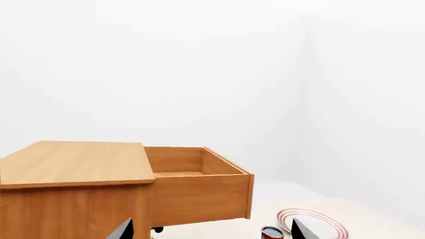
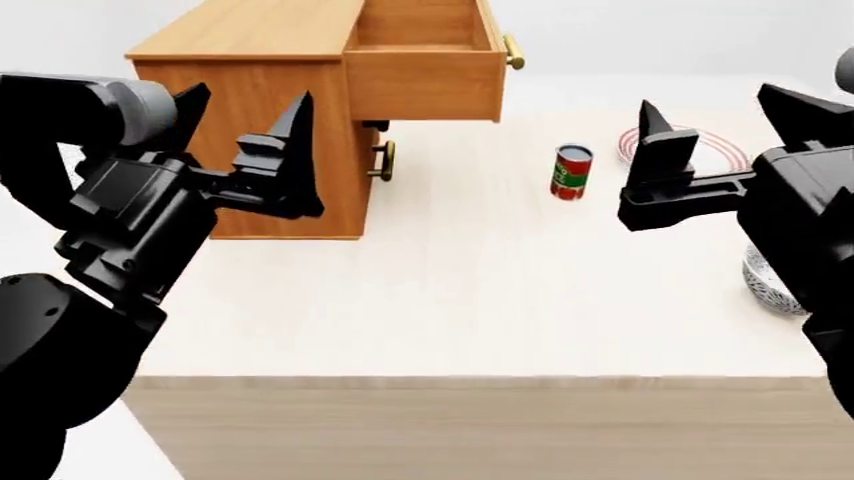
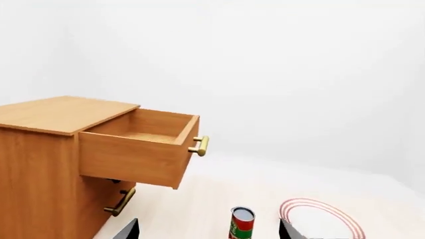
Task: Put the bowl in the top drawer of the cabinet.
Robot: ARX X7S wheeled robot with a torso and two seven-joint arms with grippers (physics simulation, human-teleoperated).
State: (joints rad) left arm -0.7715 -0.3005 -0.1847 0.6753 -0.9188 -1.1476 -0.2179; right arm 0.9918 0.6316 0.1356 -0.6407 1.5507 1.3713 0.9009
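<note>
Bowl half hidden behind right gripper; top drawer pulled out; both right and left gripper spread wide, empty.

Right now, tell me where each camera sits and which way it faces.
Head view: high, looking forward and down at the table; shows left gripper, right gripper, the partly hidden bowl.
Left wrist view: near the left gripper, facing the cabinet and open top drawer; only fingertips show.
Right wrist view: near the right gripper, facing the drawer's handle side.
All three share the drawer, red can and plate.
</note>
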